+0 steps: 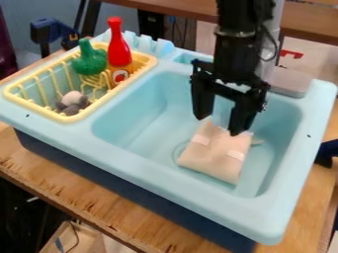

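"Gripper [219,126] open?"
"Yep, fingers wide apart, nothing gripped; tips by far end of tan pkg [214,154]."
"Pkg's where?"
"Blue sink [132,126] bottom, near side. Yellow rack [66,119] at left, w/ red bottle [119,52]."

No readable text or labels.

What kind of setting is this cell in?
Likely a robotics lab or workshop: a black robot arm's gripper over a light-blue toy sink, a yellow dish rack beside the basin, and a blue clamp behind.
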Robot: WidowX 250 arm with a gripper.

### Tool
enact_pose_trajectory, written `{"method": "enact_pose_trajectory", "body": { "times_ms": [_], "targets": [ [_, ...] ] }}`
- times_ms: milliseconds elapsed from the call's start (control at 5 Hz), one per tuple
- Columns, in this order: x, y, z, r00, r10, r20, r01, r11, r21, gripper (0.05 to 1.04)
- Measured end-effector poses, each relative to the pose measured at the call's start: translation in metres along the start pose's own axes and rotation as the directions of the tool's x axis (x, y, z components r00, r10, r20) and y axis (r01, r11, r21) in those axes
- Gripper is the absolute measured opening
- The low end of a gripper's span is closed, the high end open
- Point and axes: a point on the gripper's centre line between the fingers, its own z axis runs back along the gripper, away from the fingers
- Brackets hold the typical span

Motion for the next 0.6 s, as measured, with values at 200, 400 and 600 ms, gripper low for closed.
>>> {"method": "enact_pose_trajectory", "body": {
  "times_ms": [200, 400, 600],
  "targets": [
    [0.009, 0.001, -0.010, 1.000, 0.012, -0.006, -0.012, 1.000, 0.000, 0.999],
    [0.012, -0.003, -0.023, 0.999, 0.017, -0.028, -0.017, 0.999, -0.029, 0.999],
    [0.012, 0.000, -0.036, 0.997, 0.033, -0.066, -0.034, 0.999, -0.013, 0.999]
  ]
}}
